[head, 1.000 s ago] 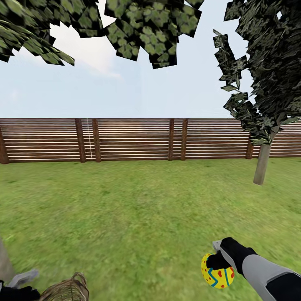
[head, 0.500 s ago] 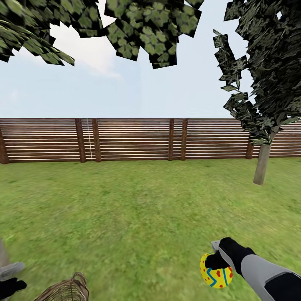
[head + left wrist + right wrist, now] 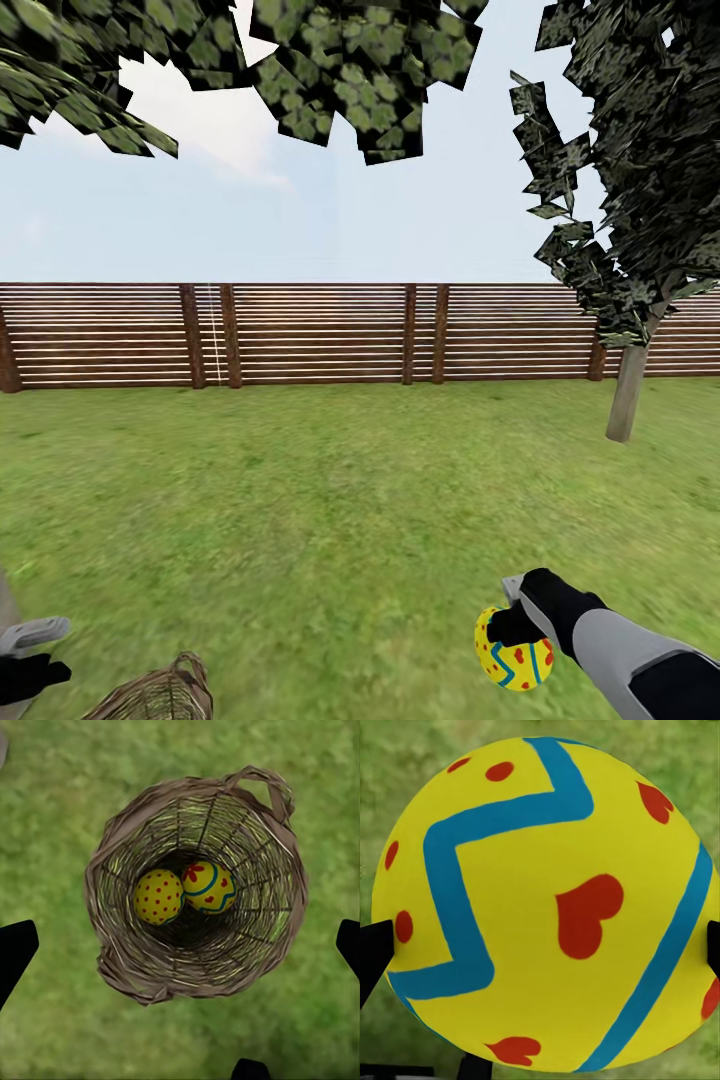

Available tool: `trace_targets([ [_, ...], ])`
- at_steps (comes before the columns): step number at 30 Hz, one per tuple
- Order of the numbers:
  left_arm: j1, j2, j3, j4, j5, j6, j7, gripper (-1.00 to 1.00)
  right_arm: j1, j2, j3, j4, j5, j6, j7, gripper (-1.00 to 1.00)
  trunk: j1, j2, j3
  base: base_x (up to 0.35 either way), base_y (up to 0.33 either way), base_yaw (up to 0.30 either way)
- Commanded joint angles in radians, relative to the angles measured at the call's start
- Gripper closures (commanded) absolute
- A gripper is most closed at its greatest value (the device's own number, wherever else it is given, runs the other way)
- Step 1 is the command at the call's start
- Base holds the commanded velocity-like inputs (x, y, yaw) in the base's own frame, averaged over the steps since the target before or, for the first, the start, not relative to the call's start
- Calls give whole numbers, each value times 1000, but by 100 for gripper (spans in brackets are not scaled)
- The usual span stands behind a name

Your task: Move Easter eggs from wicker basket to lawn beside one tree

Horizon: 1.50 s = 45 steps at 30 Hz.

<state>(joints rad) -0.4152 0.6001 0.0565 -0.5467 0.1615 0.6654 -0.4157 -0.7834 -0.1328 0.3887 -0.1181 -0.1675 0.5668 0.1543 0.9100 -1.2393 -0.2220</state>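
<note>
One yellow Easter egg (image 3: 515,660) with red marks and blue zigzags hangs low over the lawn (image 3: 330,500), and my right gripper (image 3: 520,628) is shut on it. Up close, this egg (image 3: 547,900) sits between the two dark fingertips (image 3: 375,952). The wicker basket (image 3: 160,692) stands on the grass at the head view's lower left. My left gripper (image 3: 35,650) is open and hovers above the basket (image 3: 112,945), which holds two eggs: a dotted one (image 3: 158,896) and a banded one (image 3: 209,887). A tree with a bare grey-brown trunk (image 3: 628,390) stands at the right.
A brown slatted fence (image 3: 320,335) closes off the far side of the grass. Leafy branches (image 3: 350,60) hang overhead. A grey trunk edge (image 3: 5,600) shows at the far left beside my left arm.
My left gripper has shifted left and slightly up beside the basket. The right gripper, with the egg, has crept a little up and to the left.
</note>
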Motion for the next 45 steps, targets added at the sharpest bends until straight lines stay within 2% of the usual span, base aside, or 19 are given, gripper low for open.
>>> trace_targets([
  [1,0,-1,3,-1,6,8,0,-100,0,-1,8,-2,-9,5,2,100,-4,6,2,0,0,0],
  [12,0,-9,6,1,6,8,2,-100,-1,-1,8,-2,-9,5,2,100,-46,83,36,0,0,0],
  [22,0,-53,5,5,4,8,4,-100,-1,-5,6,-12,-8,11,9,100,-84,153,68,0,0,3],
  [23,0,-57,5,5,4,8,4,-100,-1,-13,3,-21,-9,14,11,100,-88,160,71,0,0,17],
  [27,0,-72,5,6,4,8,5,-100,-1,-79,4,-203,-18,12,9,100,-104,188,83,0,0,3],
  [29,0,-75,5,6,4,8,5,-100,-1,-91,1,-226,-23,18,9,100,-111,202,90,0,0,0],
  [31,0,-77,5,8,4,8,5,-100,-1,-122,-23,-240,-30,18,17,100,-119,216,96,0,0,0],
  [32,0,-87,5,10,4,8,5,-100,-1,-138,-72,-305,-40,10,28,100,-123,223,99,0,0,0],
  [35,0,-92,6,11,4,8,6,-100,-1,-144,-96,-415,-42,-6,30,100,-134,244,108,0,0,0],
  [37,0,-92,8,11,4,8,6,-100,-1,-144,-98,-450,-40,-96,21,100,-142,258,115,0,0,0],
  [39,0,-92,11,11,5,8,25,-100,-1,-147,-101,-459,-41,-139,18,100,-150,272,121,0,0,0],
  [41,0,-95,12,11,9,6,111,-100,-1,-166,-154,-464,-37,-166,16,100,-157,286,127,0,0,0],
  [43,0,-100,11,11,20,8,138,-100,-1,-173,-188,-466,-34,-240,16,100,-165,300,133,0,0,0],
  [45,0,-100,10,11,36,10,141,-100,-1,-172,-200,-482,-36,-281,16,100,-173,314,140,0,0,0],
])
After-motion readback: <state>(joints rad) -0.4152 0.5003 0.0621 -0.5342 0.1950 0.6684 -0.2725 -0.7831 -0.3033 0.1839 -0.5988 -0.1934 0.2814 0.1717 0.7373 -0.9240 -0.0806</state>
